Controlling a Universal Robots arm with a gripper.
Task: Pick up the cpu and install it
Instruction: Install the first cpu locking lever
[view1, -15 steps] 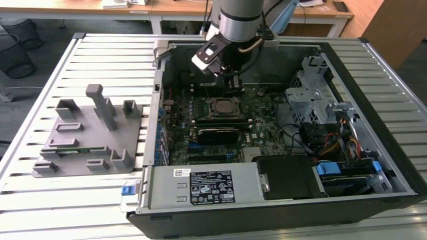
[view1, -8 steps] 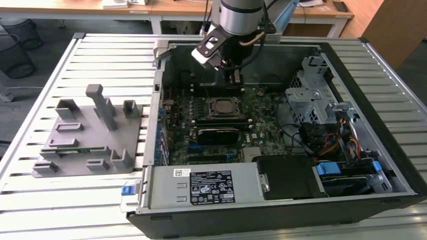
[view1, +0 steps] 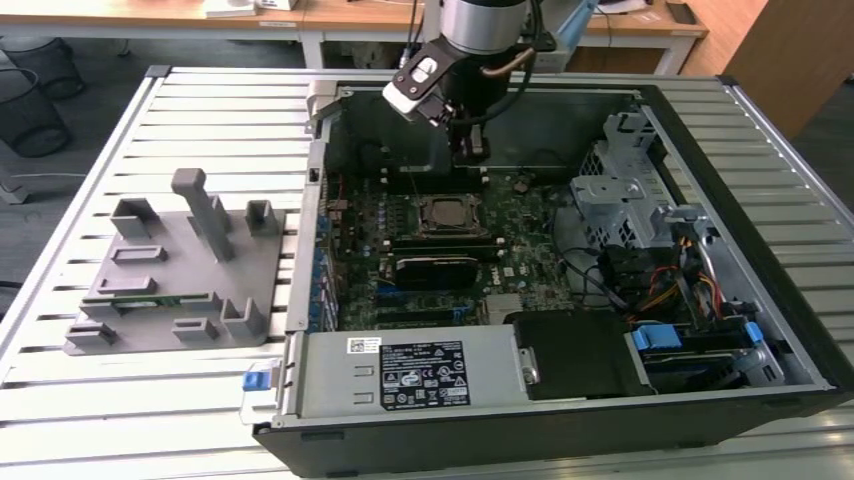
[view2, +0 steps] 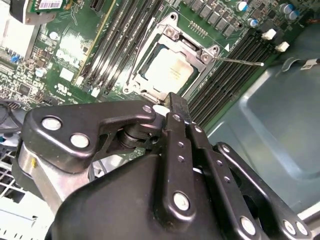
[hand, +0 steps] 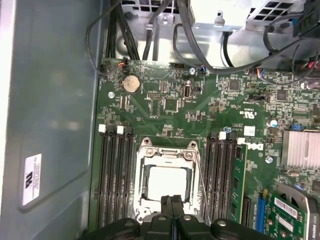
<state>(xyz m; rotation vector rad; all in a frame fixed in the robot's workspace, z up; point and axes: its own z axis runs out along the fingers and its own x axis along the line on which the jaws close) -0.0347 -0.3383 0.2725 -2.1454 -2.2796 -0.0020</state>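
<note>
One cpu (hand: 167, 182), perhaps eight memory slots (hand: 116, 175)

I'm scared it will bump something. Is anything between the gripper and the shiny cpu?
Nothing visible. In the first wrist view the gripper hangs right over the bare cpu, which already sits in its socket.

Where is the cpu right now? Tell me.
In both wrist views the cpu sits in the metal-framed socket, between the two banks of memory slots, with the gripper poised above its edge.
</note>
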